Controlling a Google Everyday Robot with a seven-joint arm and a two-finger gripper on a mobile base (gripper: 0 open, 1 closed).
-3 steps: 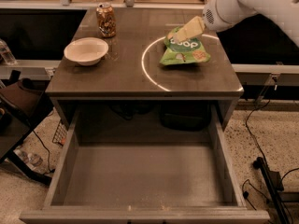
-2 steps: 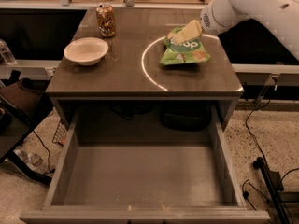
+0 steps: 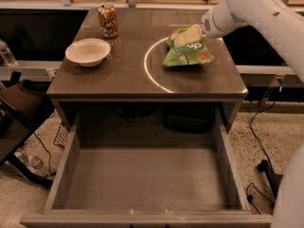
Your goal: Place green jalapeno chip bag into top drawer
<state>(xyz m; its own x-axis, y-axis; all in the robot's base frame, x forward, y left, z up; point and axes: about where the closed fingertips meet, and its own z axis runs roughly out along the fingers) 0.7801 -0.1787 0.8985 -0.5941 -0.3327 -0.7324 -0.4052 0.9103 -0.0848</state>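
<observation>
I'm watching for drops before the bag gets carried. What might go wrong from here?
The end effector meets the chip bag only at its top, so the bag may slip out on the way. The bag also has to clear the front edge of the table before reaching the open drawer, or it could catch there.

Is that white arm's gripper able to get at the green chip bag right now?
Probably yes: the gripper is right at the green jalapeno chip bag, nothing between them; the bowl stands aside.

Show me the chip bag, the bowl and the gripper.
green jalapeno chip bag (image 3: 189,57), camera view, lower front face.
bowl (image 3: 88,52), camera view, bare inside.
gripper (image 3: 184,38), camera view, tip at the bag's top.
</observation>
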